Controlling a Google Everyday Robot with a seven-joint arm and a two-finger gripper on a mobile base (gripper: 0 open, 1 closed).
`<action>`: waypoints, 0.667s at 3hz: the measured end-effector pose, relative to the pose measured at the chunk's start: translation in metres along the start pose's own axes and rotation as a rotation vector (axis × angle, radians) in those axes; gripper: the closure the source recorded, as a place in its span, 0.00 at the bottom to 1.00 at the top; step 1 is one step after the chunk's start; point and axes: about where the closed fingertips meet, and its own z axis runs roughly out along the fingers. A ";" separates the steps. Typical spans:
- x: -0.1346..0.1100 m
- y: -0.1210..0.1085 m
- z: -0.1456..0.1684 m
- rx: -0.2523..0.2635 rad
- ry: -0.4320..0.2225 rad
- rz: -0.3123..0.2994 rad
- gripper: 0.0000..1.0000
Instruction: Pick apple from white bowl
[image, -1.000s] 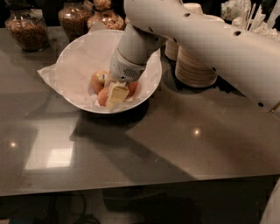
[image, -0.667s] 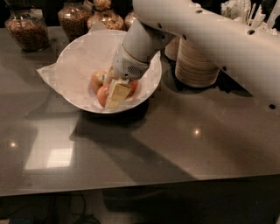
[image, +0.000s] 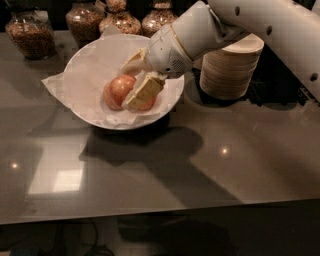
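Observation:
A red-and-yellow apple (image: 114, 91) is held in the large white bowl (image: 90, 60), which is lined with crinkled white paper and stands at the back left of the dark table. My gripper (image: 128, 85) reaches down into the bowl from the upper right. Its cream fingers (image: 144, 93) stand on either side of the apple and are closed on it. One finger crosses the apple's right front and the other sits behind it. The apple is lifted off the paper.
A stack of small beige disposable bowls (image: 230, 70) stands right of the white bowl, under my arm. Several glass jars of snacks (image: 32, 32) line the back edge. The dark glossy table (image: 150, 175) stretches toward the front.
The wrist has risen and tilted, so more of the apple shows. The apple is held higher in the bowl than before. The bowl has not moved.

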 end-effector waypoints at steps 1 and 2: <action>-0.007 0.005 -0.023 0.023 -0.187 -0.018 1.00; -0.018 0.010 -0.050 0.052 -0.292 -0.036 1.00</action>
